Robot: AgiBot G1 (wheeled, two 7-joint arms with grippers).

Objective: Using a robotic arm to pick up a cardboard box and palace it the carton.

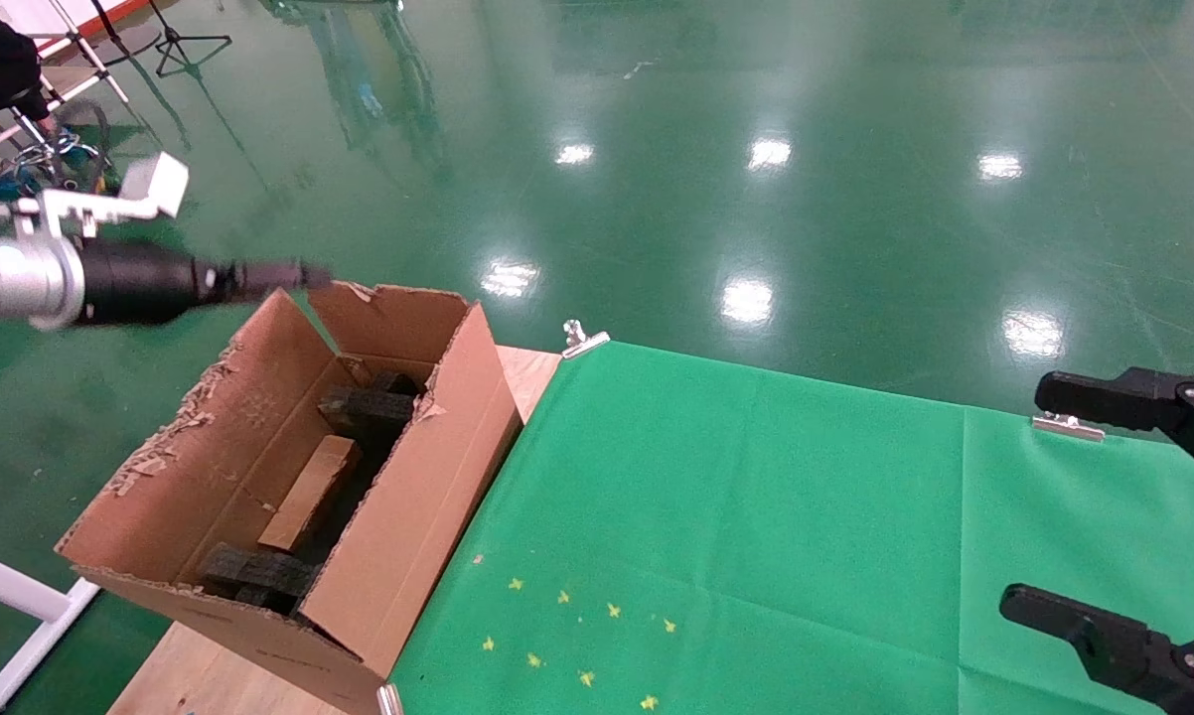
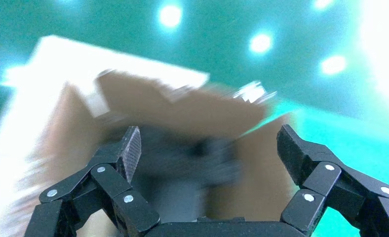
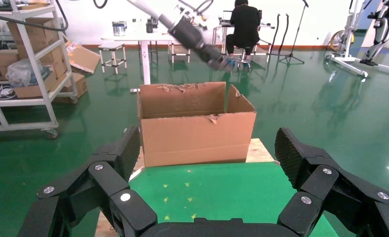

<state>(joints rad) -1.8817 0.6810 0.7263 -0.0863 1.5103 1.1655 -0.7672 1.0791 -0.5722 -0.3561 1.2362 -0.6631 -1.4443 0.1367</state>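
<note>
The carton [image 1: 418,516] stands open at the table's left end, with torn flaps and black foam pieces [image 1: 369,407] inside. The small cardboard box [image 1: 311,494] lies inside it, tilted between the foam pieces. My left gripper [image 1: 309,275], on the white arm with the silver wrist [image 1: 21,278], hovers over the carton's far left corner. In the left wrist view it [image 2: 210,140] is open and empty, with the blurred carton [image 2: 182,106] below. My right gripper [image 1: 1032,497] is open and empty at the table's right edge. Its wrist view [image 3: 207,143] faces the carton [image 3: 197,138].
A green cloth [image 1: 756,516] covers the table to the right of the carton, with small yellow star marks [image 1: 567,636] and metal clips [image 1: 584,340] on its far edge. Bare wood [image 1: 210,675] shows under the carton. A seated person [image 3: 244,22] and shelves [image 3: 29,64] stand beyond.
</note>
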